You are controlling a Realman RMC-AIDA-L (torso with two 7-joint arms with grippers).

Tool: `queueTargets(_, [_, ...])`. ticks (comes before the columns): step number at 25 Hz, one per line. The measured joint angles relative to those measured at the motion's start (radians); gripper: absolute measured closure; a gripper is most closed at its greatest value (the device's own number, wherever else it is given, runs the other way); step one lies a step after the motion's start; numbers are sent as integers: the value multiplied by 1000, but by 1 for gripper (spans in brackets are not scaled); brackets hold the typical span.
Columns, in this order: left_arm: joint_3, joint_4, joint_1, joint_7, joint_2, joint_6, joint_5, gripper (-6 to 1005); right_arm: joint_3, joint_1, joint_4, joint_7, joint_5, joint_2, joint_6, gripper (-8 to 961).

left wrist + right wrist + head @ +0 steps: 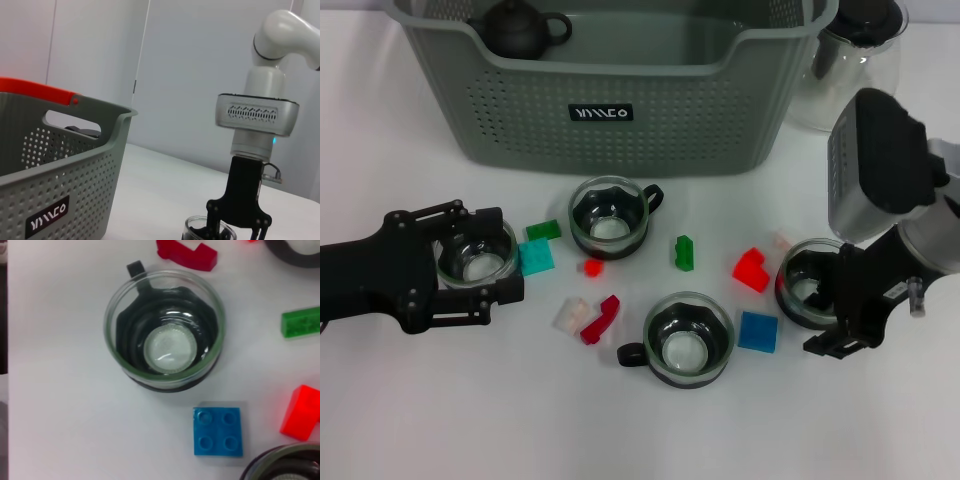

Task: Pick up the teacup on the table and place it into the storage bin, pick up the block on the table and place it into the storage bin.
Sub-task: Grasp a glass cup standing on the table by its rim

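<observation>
You have the storage bin point(610, 100) at the far edge of the white table point(440, 420), with a dark teapot point(520, 28) lying inside its far left corner and a clear glass pitcher point(855, 60) just beside its right end.

Your left gripper point(485, 265) is at the table's left, its black fingers spread over a glass teacup point(477, 255); you cannot tell whether they press on the glass. Your right gripper point(835, 310) is at the right, down over another glass teacup point(807, 282), its fingers reaching onto the rim, still well apart. The left wrist view shows the same gripper point(235, 227) above that cup point(207, 229).

Two more teacups stand free: one point(609, 217) just before the bin, one point(688, 338) nearer the robot, seen close in the right wrist view point(165, 330).

Blocks lie scattered between the cups: green point(543, 230), cyan point(535, 258), small red point(592, 267), green upright point(684, 252), red point(752, 269), blue point(758, 331), dark red point(601, 318) and clear point(570, 313).
</observation>
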State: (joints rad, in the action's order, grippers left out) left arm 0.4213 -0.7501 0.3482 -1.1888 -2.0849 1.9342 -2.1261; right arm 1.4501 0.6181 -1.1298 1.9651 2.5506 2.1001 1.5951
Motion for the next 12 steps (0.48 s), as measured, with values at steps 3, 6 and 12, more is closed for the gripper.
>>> queueTargets(3, [0, 1, 0, 0, 0, 0, 0, 140, -12, 0, 1, -2, -1, 0, -3, 318])
queueTargets(6, [-1, 3, 0, 0, 0, 0, 0, 140, -18, 0, -3, -2, -1, 0, -3, 373])
queueTargets(12, [-1, 3, -4, 0, 0, 0, 0, 139, -31, 1, -13, 0, 1, -3, 10, 643])
